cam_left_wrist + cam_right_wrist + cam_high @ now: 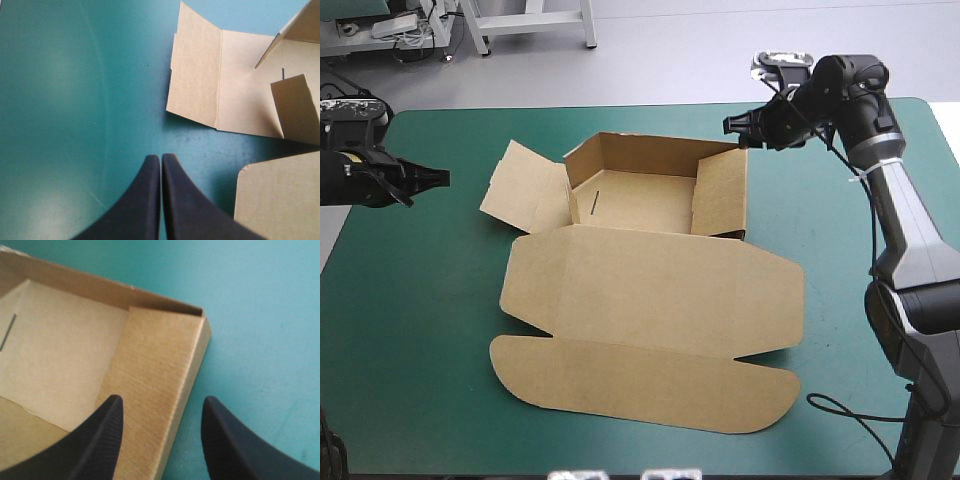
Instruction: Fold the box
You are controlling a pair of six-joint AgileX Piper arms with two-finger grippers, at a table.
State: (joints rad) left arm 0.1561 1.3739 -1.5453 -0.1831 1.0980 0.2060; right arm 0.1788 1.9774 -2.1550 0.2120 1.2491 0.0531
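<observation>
The brown box (650,290) lies in the middle of the table, its lid flat toward the front edge. Its back wall and right wall (720,192) stand raised, while the left side flap (515,185) lies spread outward. My left gripper (442,178) hovers shut to the left of that flap, holding nothing; in the left wrist view its gripper (160,157) points at bare cover short of the flap (195,75). My right gripper (735,125) is open at the box's far right corner. In the right wrist view that gripper (162,399) straddles the right wall (155,365), without closing on it.
Teal-green cover (410,300) shows on every side of the box, widest to the left and at the right near the table's edge.
</observation>
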